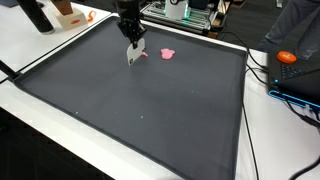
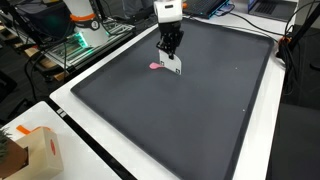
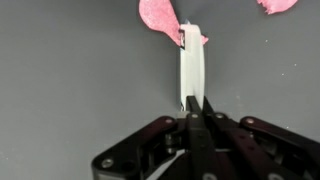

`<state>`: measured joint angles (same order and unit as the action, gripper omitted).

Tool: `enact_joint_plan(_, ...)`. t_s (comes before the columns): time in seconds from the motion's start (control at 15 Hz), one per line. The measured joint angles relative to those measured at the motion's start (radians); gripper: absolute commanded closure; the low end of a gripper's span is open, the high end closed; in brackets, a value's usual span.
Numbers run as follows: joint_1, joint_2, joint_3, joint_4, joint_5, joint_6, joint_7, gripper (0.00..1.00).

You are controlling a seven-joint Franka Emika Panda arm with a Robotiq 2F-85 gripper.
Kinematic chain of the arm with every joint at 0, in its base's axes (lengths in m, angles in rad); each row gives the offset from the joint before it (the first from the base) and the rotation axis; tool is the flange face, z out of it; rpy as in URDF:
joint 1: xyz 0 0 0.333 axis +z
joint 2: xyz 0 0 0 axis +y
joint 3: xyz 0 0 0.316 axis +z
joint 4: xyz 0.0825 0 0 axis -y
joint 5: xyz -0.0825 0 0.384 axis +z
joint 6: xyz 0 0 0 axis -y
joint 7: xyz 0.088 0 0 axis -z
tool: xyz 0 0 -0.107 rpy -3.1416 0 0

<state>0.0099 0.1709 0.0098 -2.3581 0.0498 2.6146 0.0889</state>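
Now | claw point(image 3: 193, 102) clamped on 1 white card point(image 3: 191, 60) | seemingly 2 pink scraps point(image 3: 160, 18) near

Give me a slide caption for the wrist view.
Gripper shut on a white strip, its tip at a pink scrap on the dark mat; second scrap at top right.

Bright even overhead light, soft small shadows on dark grey mat point(image 1: 150, 110). Wrist view: black gripper point(image 3: 196, 100) blurred, white flat plastic strip point(image 3: 192, 60) overexposed.
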Motion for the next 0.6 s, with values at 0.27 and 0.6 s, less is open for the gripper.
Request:
enact_joint_plan(0.27, -0.009, 0.006, -0.010, 0.008, 0.001, -0.001, 0.000, 0.99)
enact_joint_plan(0.6, -0.033, -0.008, -0.011, -0.012, 0.057, -0.027, -0.040, 0.99)
